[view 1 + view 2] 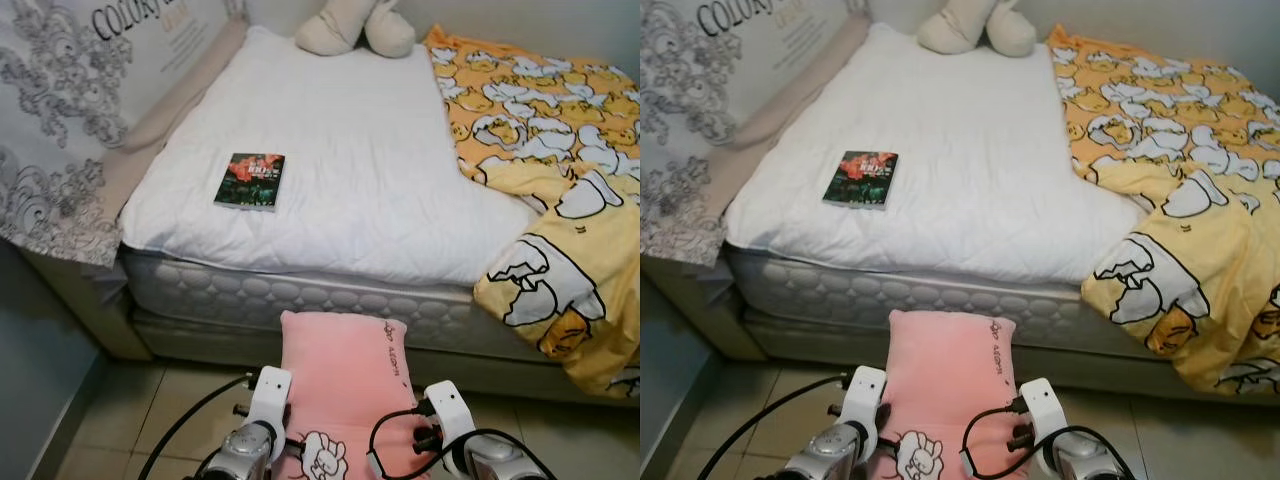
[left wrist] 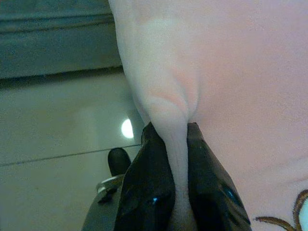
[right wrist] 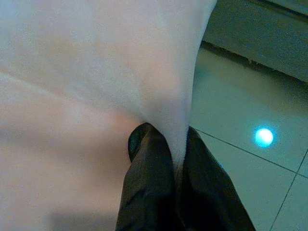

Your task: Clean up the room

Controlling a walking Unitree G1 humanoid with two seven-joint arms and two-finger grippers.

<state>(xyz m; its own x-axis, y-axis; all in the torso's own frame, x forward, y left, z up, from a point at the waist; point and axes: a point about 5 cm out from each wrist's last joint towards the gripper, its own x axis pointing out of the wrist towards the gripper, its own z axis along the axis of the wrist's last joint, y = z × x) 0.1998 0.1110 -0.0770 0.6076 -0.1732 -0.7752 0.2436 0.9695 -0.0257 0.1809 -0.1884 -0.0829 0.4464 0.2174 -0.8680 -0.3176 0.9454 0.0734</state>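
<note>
Both grippers, left and right, pinching pillow edges — best lifted level, clear over mattress edge onto bed.

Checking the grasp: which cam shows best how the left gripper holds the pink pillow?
Left wrist view. Its two black fingers are pinched on a fold at the edge of the pink pillow. The eye views show the left gripper at the pillow's left edge, contact hidden. The right wrist view shows the right gripper pinching the other edge.
</note>
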